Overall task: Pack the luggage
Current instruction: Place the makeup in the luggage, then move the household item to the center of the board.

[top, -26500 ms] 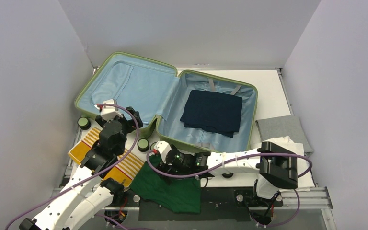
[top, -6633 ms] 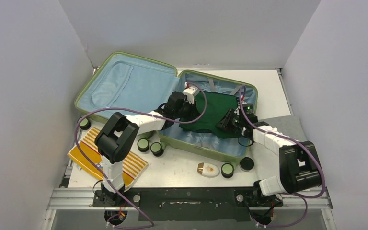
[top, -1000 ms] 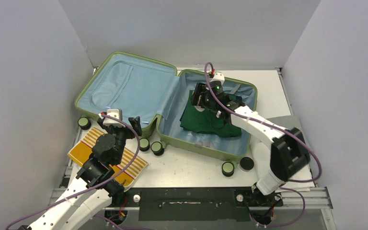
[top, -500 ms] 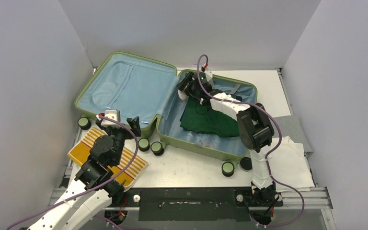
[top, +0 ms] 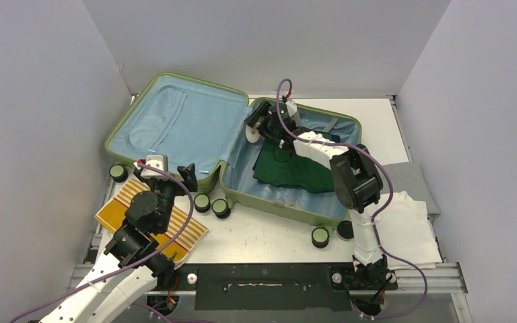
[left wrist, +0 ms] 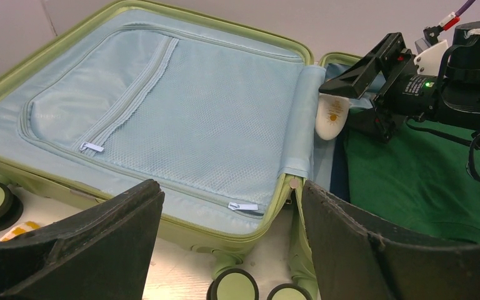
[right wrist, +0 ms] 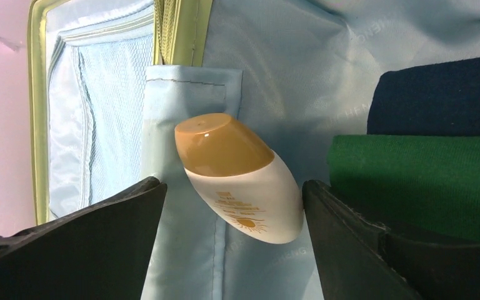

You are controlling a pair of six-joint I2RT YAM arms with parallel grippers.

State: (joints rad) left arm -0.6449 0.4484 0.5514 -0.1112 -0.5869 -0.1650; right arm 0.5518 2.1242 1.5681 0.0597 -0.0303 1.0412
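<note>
White tabletop [top: 262, 235], grey walls round it. Open luggage [top: 175, 124] lies flat at back-left of table, lid L, base R. My R gripper [top: 256, 126] inside base by hinge, jaws wide apart. White bottle [right wrist: 244, 178] w/ tan cap sits between fingers, gap on left side only, not gripped, against blue lining. Green garment [top: 293, 171] just beside it, atop navy garment [right wrist: 437, 100]. My L gripper [top: 169, 173] near lid's front edge, above striped yellow cloth [top: 124, 208], jaws spread, nothing in them.
</note>
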